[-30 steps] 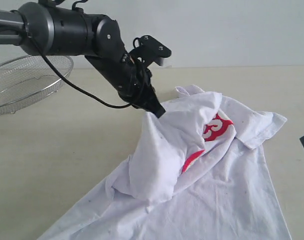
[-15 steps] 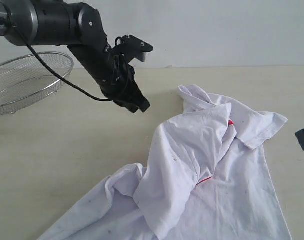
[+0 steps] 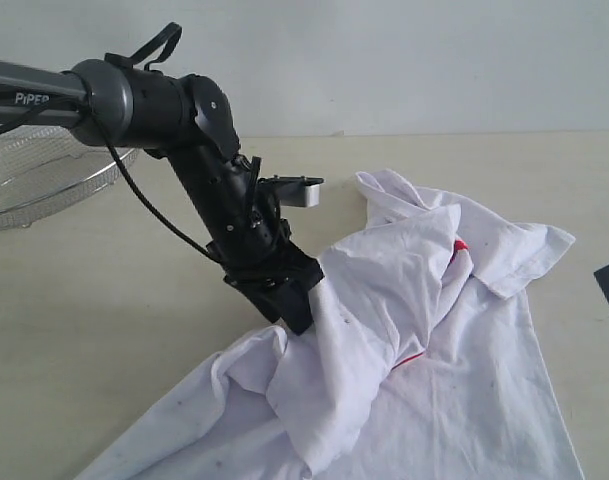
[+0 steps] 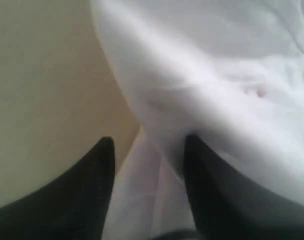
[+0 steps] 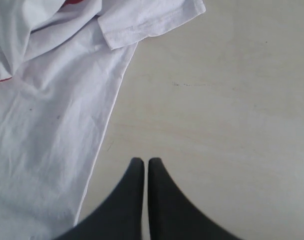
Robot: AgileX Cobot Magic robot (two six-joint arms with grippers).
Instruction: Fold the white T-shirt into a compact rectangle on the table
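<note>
The white T-shirt lies crumpled on the table, lower right of the exterior view. The left gripper, jaws apart, is at the bunched cloth at centre, apparently lining up a grasp — next it should close there. The right gripper is pressed together, empty.

One word reads: "PiPER".
White letters on the left arm's grey tube, upper left; red print on the white T-shirt unreadable.

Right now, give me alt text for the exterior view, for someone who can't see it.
The black left gripper reaches down to the edge of a crumpled white T-shirt on a beige table. A wire-mesh basket sits at the far left.
</note>
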